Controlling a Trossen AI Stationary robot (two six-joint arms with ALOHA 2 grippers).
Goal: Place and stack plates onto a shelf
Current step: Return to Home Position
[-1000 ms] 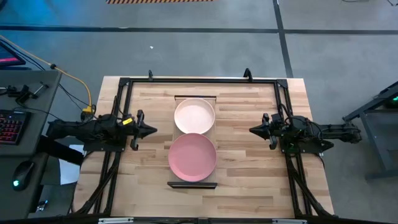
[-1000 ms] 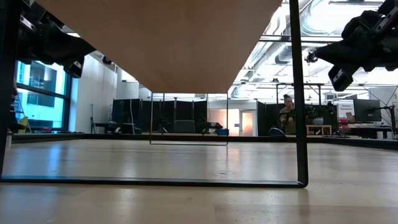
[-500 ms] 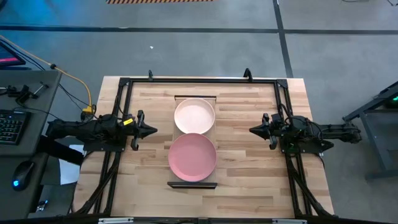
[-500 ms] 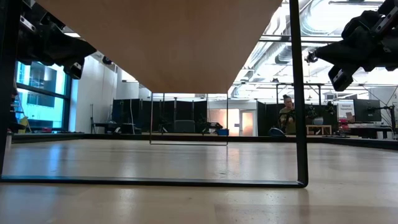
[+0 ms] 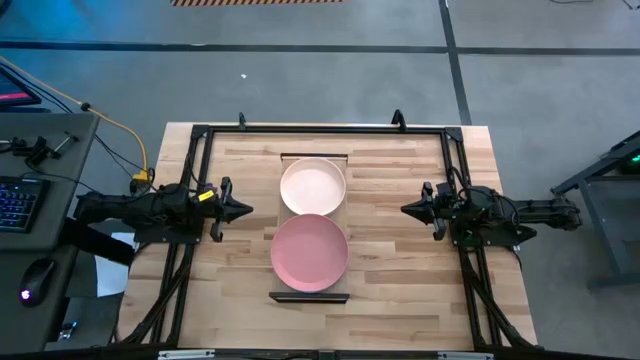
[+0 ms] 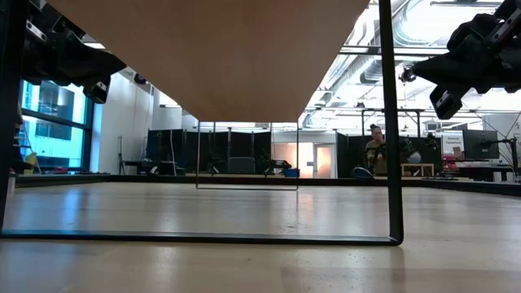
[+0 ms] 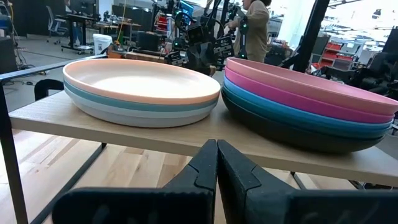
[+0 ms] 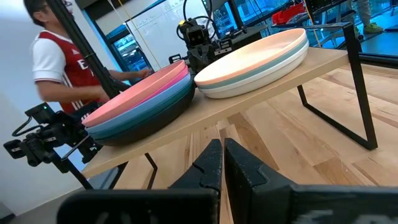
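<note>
The shelf (image 5: 345, 222) stands mid-table on dark end rails and carries two stacks of plates. The far stack shows a peach plate (image 5: 312, 186) on top; in the left wrist view the peach plate (image 7: 142, 81) lies on mint and white ones. The near stack is topped by a pink plate (image 5: 310, 251); in the left wrist view the pink plate (image 7: 311, 87) lies over magenta, blue, teal and black ones. My left gripper (image 5: 243, 210) hovers left of the shelf, shut and holding nothing. My right gripper (image 5: 408, 210) hovers right of it, also shut and holding nothing.
A black frame (image 5: 320, 130) runs along the table's far and side edges. Bare plank tabletop lies on both sides of the shelf and under it, between its rail legs (image 6: 389, 122). A person in a red shirt (image 8: 59, 56) stands to the left of the table; a keyboard desk (image 5: 30, 190) lies off its left edge.
</note>
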